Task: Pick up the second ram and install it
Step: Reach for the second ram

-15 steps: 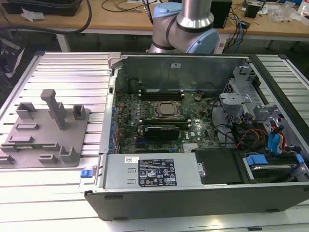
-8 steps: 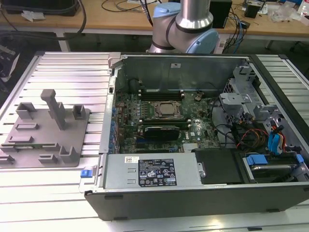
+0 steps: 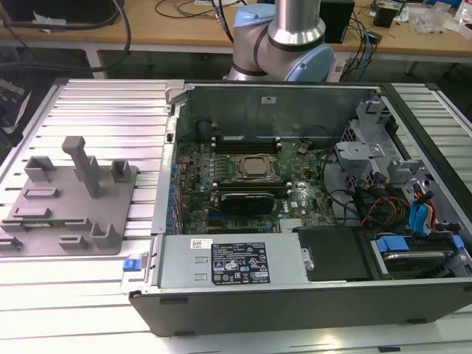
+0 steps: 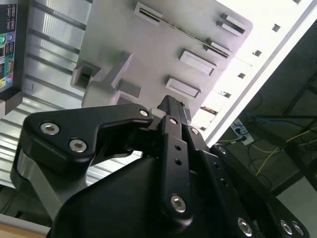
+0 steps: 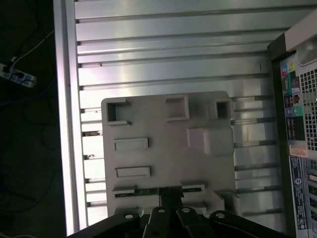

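Note:
The second ram (image 5: 144, 191) stands on edge in a narrow slot of the grey fixture plate (image 5: 163, 153), showing as a thin dark strip. The second wrist view shows the same ram (image 4: 190, 35) as a fine line between two slot blocks. My gripper (image 5: 171, 194) hangs well above the plate, off to the side of the ram. Its black fingers (image 4: 171, 116) lie close together, shut, with nothing between them. In the exterior view, the fixture plate (image 3: 70, 214) lies at the left, beside the open computer case (image 3: 295, 295).
Inside the case, the silver processor (image 3: 257, 167) sits on the motherboard with long black slots on both sides. Cables and drive bays fill the exterior view's right. A tall grey post (image 3: 82, 164) rises from the fixture plate. The ribbed metal table (image 5: 163, 49) surrounds it.

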`<state>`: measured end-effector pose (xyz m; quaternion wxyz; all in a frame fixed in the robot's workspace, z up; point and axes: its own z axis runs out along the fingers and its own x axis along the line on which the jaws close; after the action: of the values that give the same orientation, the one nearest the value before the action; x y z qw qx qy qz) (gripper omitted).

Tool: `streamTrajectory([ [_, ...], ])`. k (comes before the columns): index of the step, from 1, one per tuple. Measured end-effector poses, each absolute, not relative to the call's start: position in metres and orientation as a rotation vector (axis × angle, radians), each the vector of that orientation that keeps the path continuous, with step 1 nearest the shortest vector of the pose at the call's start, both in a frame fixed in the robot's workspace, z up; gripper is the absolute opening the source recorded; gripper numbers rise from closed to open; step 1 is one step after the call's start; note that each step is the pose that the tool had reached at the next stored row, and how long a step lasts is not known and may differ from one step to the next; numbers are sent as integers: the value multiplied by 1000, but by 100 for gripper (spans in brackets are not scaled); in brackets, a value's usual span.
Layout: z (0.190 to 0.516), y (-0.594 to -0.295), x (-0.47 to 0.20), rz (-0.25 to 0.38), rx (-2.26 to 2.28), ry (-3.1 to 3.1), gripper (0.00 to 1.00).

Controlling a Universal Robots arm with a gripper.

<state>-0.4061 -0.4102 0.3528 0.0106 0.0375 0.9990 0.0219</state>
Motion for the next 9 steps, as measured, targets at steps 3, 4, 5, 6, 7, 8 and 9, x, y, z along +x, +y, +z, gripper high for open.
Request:
streamTrajectory([
  [3, 345, -413, -407, 68, 117, 3124, 8],
  [4, 344, -414, -407, 68, 117, 3125, 8],
  [5, 340, -415, -407, 68, 118, 3127, 8],
  [6, 339, -416, -407, 68, 118, 3128, 8],
  [7, 337, -416, -407, 68, 118, 3130, 8],
  [8, 333, -418, -407, 68, 118, 3132, 8],
  [9, 331, -418, -407, 68, 118, 3133, 8],
])
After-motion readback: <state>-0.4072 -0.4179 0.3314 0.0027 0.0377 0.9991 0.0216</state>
